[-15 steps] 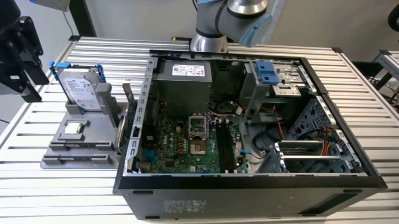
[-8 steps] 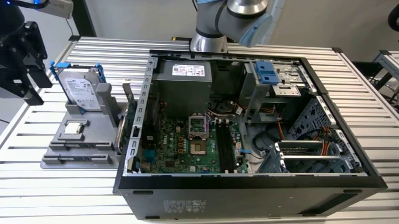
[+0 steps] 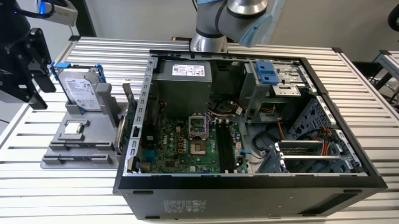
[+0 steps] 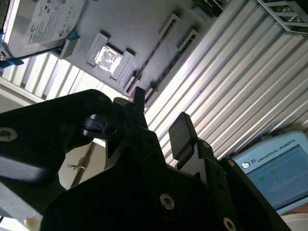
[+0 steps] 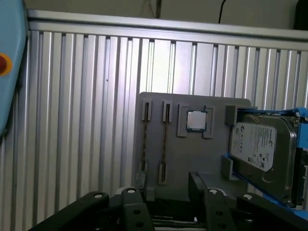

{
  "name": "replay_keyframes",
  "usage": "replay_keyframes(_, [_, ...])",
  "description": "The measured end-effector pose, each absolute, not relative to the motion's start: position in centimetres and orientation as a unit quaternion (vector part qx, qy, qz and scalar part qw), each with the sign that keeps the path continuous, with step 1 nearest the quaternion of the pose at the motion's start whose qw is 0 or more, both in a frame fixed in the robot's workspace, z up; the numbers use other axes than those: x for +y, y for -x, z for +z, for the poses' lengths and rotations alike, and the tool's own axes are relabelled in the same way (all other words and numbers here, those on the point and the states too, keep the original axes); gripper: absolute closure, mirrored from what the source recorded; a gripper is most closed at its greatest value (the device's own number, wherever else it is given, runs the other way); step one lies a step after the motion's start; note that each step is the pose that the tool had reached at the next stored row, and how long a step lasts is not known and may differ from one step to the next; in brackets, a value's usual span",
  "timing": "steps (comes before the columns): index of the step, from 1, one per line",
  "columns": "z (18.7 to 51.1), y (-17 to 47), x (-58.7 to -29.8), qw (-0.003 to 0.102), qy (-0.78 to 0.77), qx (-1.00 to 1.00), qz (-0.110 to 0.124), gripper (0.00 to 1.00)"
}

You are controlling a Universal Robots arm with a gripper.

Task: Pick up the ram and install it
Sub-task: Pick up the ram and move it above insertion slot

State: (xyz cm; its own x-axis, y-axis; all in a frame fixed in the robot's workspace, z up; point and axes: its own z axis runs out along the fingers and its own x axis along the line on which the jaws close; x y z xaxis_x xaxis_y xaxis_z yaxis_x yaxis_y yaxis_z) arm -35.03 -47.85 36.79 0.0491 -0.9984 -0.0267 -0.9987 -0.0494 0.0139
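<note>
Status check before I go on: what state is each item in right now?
pincer: open, empty.
ram: on edge in the grey holder, ungripped.
CPU chip: flat in its recess.
hard drive: in its blue bracket, on the holder.
computer case: side open.
</note>
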Motion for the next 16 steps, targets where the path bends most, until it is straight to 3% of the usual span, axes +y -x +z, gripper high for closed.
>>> replay_keyframes(16, [34.3, 34.9, -47.9, 0.004, 0.724, 0.689, 0.014, 0.00])
